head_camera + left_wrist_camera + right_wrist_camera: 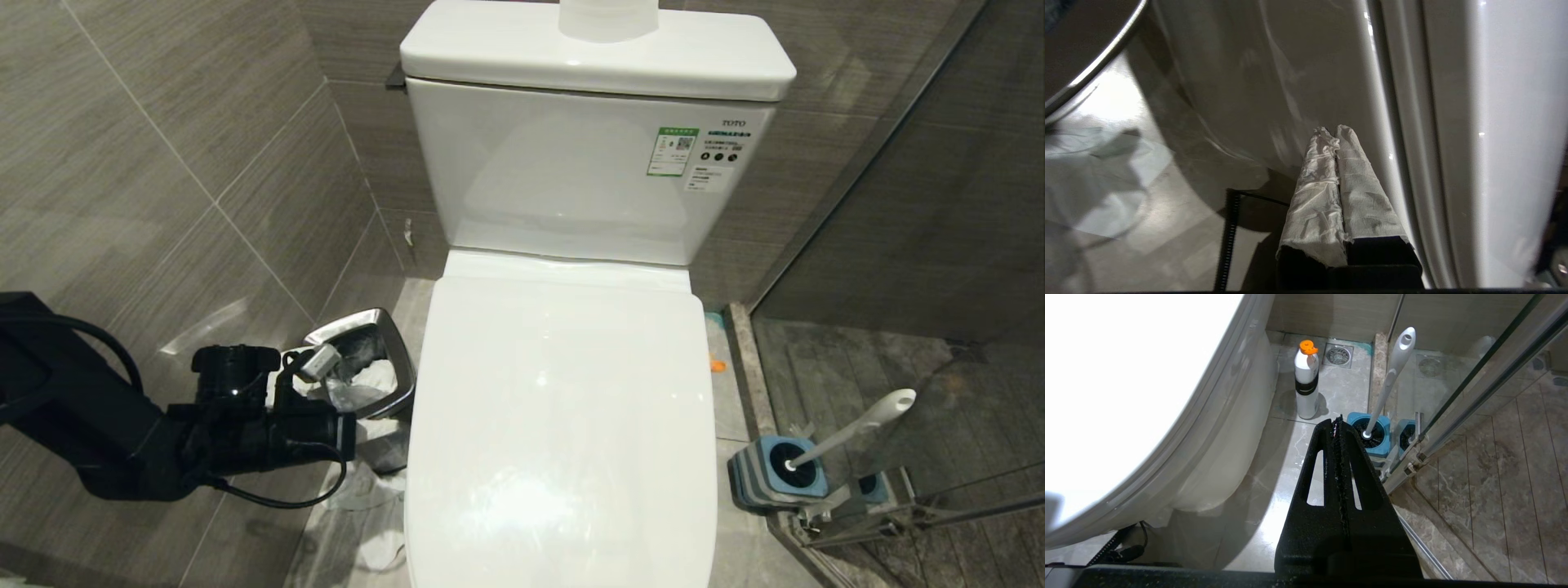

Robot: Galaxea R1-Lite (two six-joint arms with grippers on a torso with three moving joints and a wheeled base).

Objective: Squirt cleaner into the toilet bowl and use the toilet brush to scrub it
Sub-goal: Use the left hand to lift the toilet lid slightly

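The toilet's white lid [563, 425] lies closed, so the inside of the toilet bowl is hidden; its outer wall [1290, 81] shows beside my left gripper [1334, 130]. That gripper is shut, each finger wrapped in white paper, low at the toilet's left side with its tips close to the rim's edge. The left arm [245, 433] reaches in from the lower left. The toilet brush [857, 429] [1392, 375] stands in its blue holder [1372, 435] right of the toilet. The cleaner [1306, 384], white with an orange cap, stands on the floor beyond. My right gripper [1337, 420] hangs shut and empty, short of the holder.
A steel waste bin [367, 359] with a plastic liner stands just behind the left arm, against the tiled wall. A glass shower door [898, 245] and its rail close off the right side. A white roll [608, 20] sits on the tank lid. A floor drain [1338, 355] lies behind the bottle.
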